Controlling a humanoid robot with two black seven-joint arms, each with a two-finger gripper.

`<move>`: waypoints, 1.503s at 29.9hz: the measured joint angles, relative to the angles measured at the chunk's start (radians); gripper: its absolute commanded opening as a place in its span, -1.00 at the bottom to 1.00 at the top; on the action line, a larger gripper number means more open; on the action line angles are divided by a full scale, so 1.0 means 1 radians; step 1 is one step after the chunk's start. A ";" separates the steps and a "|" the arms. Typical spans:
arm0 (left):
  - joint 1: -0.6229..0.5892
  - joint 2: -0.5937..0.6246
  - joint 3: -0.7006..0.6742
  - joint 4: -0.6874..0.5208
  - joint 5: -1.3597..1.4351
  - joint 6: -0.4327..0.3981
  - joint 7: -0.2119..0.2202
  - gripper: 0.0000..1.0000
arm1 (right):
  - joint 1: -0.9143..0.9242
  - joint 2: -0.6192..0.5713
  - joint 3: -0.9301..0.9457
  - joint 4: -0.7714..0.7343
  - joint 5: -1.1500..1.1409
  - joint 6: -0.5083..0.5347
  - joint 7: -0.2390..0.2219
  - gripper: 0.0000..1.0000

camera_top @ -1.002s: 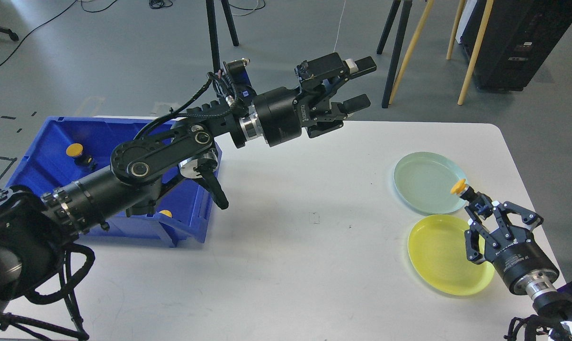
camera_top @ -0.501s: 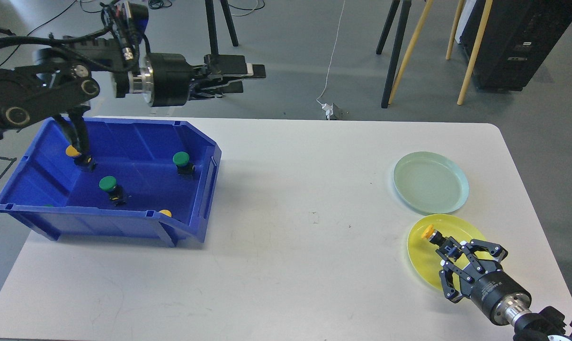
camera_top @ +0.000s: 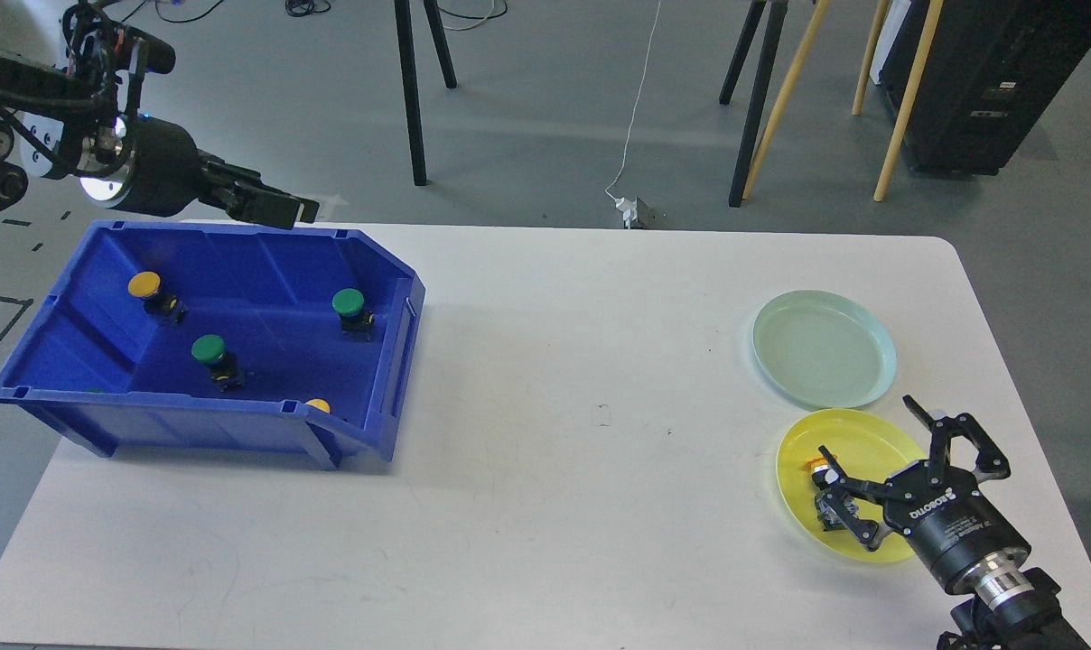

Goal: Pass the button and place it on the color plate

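Observation:
A yellow-capped button [camera_top: 818, 468] with a black body lies on its side on the yellow plate [camera_top: 862, 433] at the front right. My right gripper [camera_top: 868, 441] is open over that plate, its fingers spread, the left one over the button and not holding it. A pale green plate [camera_top: 824, 349] sits just behind. My left gripper [camera_top: 270, 205] hangs above the back rim of the blue bin [camera_top: 365, 424]; it looks dark and side-on, so its fingers cannot be told apart, and nothing shows in it.
The bin on the left holds a yellow button [camera_top: 145, 286], two green buttons [camera_top: 348, 302] [camera_top: 209, 348] and a yellow one [camera_top: 318, 406] half hidden by the front wall. Tripod and easel legs stand beyond the table's far edge.
My right gripper lowered the yellow button onto the yellow plate and opened, letting it go. My left arm swung back left, past the bin's rear edge.

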 measured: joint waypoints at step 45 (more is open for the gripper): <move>0.357 -0.280 -0.014 0.502 0.203 0.000 0.001 0.66 | 0.000 -0.003 0.204 -0.034 -0.001 0.045 -0.012 1.00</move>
